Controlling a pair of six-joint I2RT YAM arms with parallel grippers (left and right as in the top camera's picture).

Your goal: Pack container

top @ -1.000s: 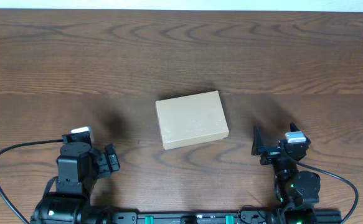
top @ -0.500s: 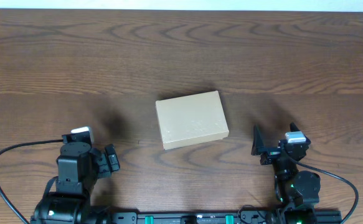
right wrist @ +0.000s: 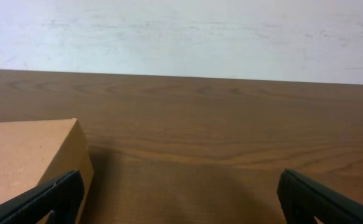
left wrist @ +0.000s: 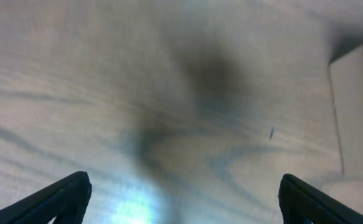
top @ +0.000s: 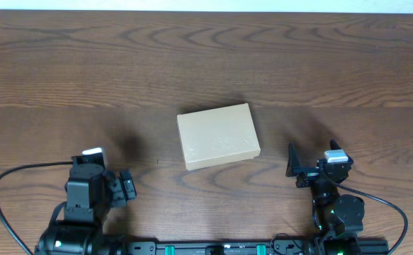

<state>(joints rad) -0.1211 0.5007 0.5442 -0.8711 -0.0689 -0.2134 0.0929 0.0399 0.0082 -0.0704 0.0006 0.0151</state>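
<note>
The container [top: 217, 136], a plain tan cardboard box with its lid shut, lies flat in the middle of the wooden table. Its edge shows at the right of the left wrist view [left wrist: 358, 112] and at the lower left of the right wrist view [right wrist: 25, 158]. My left gripper [left wrist: 182, 199] is open and empty over bare wood, left and near of the box. My right gripper [right wrist: 180, 199] is open and empty, raised above the table, right of the box. No tape roll is in view.
The brown wooden table [top: 206, 64] stretches around the box. A white wall [right wrist: 181, 34] stands beyond its far edge. Black cables loop beside both arm bases at the near edge.
The left arm has shifted slightly toward the near edge. The box and the right arm have not moved.
</note>
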